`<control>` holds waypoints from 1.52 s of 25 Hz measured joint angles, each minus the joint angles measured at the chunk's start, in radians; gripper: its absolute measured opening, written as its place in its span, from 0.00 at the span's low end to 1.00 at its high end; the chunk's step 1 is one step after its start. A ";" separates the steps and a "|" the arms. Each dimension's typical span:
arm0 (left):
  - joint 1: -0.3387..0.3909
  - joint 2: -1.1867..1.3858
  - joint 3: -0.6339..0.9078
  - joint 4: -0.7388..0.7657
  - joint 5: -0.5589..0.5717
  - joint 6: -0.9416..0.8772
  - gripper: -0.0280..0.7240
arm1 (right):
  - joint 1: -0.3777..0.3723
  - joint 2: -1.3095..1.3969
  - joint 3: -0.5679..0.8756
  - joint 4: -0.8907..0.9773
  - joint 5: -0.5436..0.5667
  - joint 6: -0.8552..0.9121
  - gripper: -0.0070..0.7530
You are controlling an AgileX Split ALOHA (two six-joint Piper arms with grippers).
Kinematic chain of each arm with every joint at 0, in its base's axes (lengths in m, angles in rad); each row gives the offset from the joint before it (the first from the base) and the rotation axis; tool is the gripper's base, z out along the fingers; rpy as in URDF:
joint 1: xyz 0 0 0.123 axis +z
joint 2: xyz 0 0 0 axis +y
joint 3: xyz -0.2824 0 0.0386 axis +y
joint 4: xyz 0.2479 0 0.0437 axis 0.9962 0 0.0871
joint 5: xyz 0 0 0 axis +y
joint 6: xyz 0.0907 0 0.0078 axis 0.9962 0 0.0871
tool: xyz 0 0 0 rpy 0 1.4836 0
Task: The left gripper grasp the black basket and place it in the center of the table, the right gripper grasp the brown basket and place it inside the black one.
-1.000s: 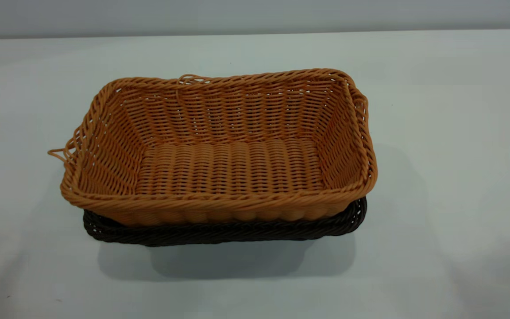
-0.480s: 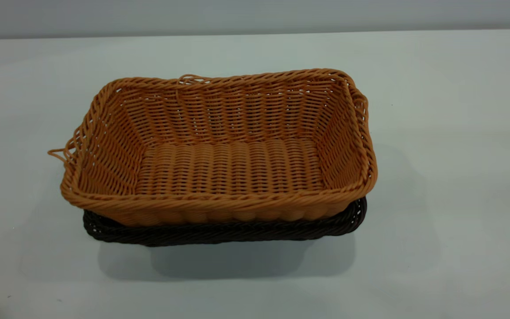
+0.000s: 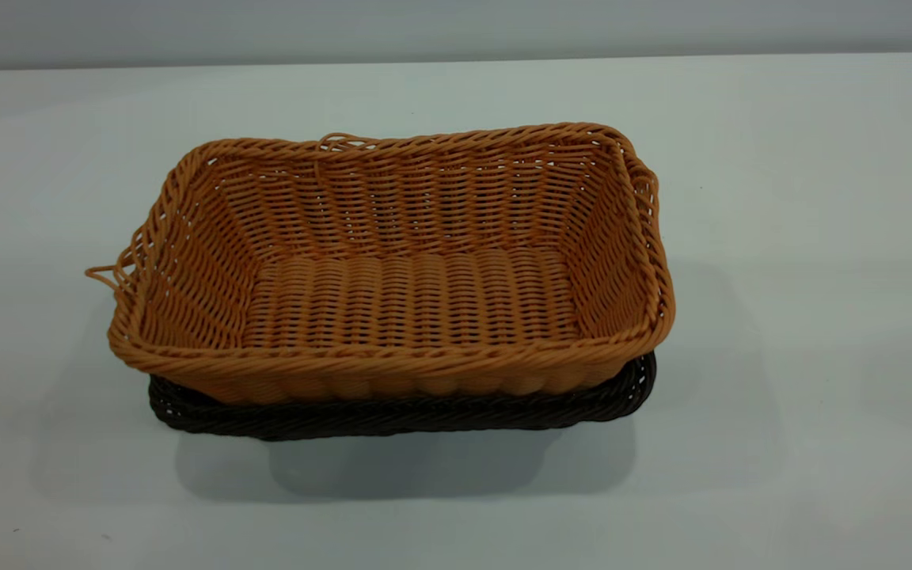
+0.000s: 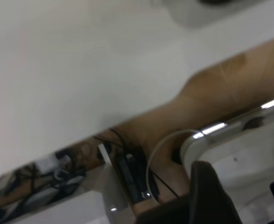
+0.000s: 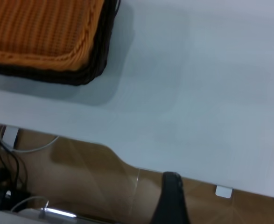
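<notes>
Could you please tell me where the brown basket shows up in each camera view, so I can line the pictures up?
Exterior view: the brown basket fills the middle of the picture, nested inside the black basket on the table.
Left wrist view: not in it; table, floor, cables and white equipment show.
Right wrist view: one corner of the brown basket sits at a corner of the picture.
Shared landmark: the black basket's dark rim beneath the brown basket's edge.

On my screen the brown basket (image 3: 393,269) is a warm orange-brown, woven in tight ribs with a braided rim. Beneath it I see the black basket (image 3: 400,416), a very dark brown-black weave. The table (image 3: 804,237) is plain pale grey-white. From the right wrist camera I make out a tan-brown floor (image 5: 80,172) past the table's edge.
</notes>
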 joint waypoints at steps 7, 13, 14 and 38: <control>0.000 -0.182 0.043 -0.016 -0.005 -0.010 0.50 | 0.000 0.000 0.007 0.010 -0.002 -0.008 0.70; 0.000 -0.315 0.065 -0.026 -0.035 -0.010 0.50 | 0.000 0.000 0.007 0.012 -0.002 -0.008 0.70; 0.000 -0.337 0.072 -0.026 -0.038 -0.010 0.50 | 0.000 0.000 0.007 0.012 -0.002 -0.008 0.70; 0.287 -0.429 0.078 -0.026 -0.049 0.001 0.50 | -0.210 -0.337 0.004 0.042 0.020 -0.011 0.70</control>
